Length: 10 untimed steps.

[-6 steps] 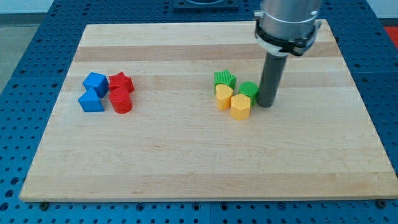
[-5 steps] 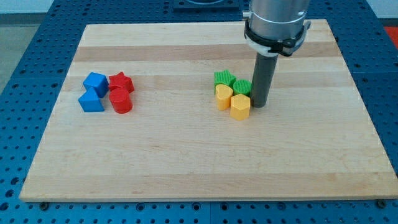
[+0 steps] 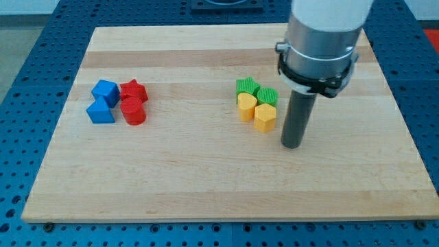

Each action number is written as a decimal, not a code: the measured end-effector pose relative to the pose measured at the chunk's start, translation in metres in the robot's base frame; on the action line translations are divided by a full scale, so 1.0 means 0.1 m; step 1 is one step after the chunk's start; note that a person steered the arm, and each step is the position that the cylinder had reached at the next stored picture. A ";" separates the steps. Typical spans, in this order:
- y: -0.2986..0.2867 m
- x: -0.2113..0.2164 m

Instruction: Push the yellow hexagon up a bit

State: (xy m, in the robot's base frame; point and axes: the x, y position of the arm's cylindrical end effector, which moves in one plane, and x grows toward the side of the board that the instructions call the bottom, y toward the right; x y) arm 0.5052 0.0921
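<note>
Blocks counting eight: two blue, two red, two green, two yellow; no legible writing showing. Yellow hexagon (image 3: 265, 117) is sitting mid-board (image 3: 206, 171), touching the yellow heart (image 3: 246, 107) and green blocks (image 3: 267, 96). I'm seeing my tip (image 3: 292, 145) resting just lower-right of it, apart. No claw fitted, only the rod.

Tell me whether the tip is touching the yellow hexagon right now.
Apart. My tip sits on the board to the lower right of the yellow hexagon, with a strip of bare wood showing between them.
</note>
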 end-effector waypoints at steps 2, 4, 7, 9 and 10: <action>-0.12 0.00; -0.11 -0.02; -0.09 -0.11; -0.09 -0.13; -0.11 -0.14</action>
